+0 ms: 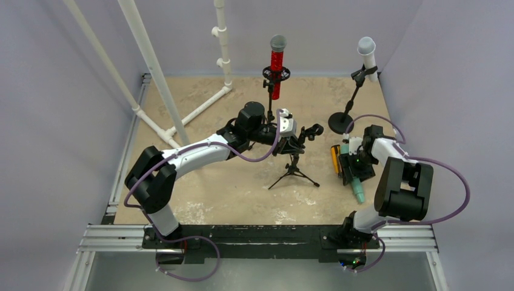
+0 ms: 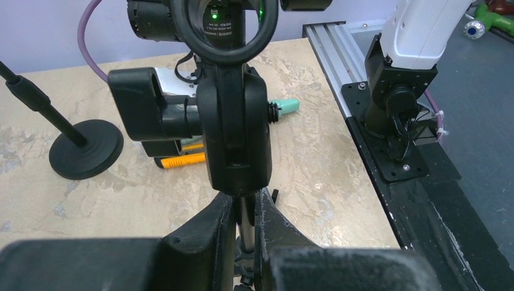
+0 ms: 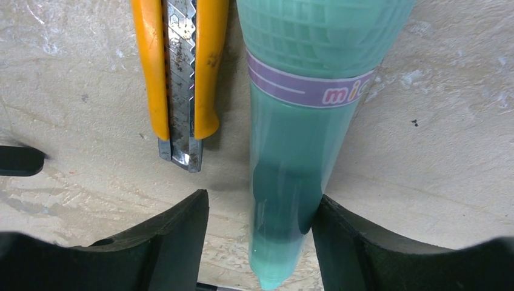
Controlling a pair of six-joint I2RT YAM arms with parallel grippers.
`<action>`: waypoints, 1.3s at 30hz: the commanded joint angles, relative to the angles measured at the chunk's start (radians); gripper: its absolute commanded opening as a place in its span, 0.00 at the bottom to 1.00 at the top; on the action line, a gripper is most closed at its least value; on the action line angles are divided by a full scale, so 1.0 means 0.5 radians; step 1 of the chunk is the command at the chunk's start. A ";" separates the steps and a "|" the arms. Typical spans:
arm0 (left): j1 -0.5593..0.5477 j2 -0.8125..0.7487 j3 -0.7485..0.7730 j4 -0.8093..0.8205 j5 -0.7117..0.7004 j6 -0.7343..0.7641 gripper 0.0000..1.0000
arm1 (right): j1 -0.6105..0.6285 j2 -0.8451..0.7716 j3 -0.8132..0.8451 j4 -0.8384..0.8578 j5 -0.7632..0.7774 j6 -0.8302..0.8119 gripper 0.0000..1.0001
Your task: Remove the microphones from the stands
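Microphone [image 3: 285, 182]: translucent teal plastic, glossy. Knife [image 3: 179, 79]: orange plastic shell, dull scuffed metal blade. Stand [image 2: 233, 133]: matt black plastic. Bench [image 3: 424, 200]: mottled beige, rough, matt.

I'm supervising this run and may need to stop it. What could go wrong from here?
1. The teal microphone lies loose between the open fingers of the right gripper; lifting away could roll it against the utility knife beside it.
2. The left gripper is clamped on the thin pole of the tripod stand; a sideways pull might tip it.
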 commanded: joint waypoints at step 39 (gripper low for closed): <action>0.074 -0.298 0.381 -0.568 -0.233 -0.699 0.00 | 0.468 -0.873 0.619 -0.251 -1.352 -0.131 0.74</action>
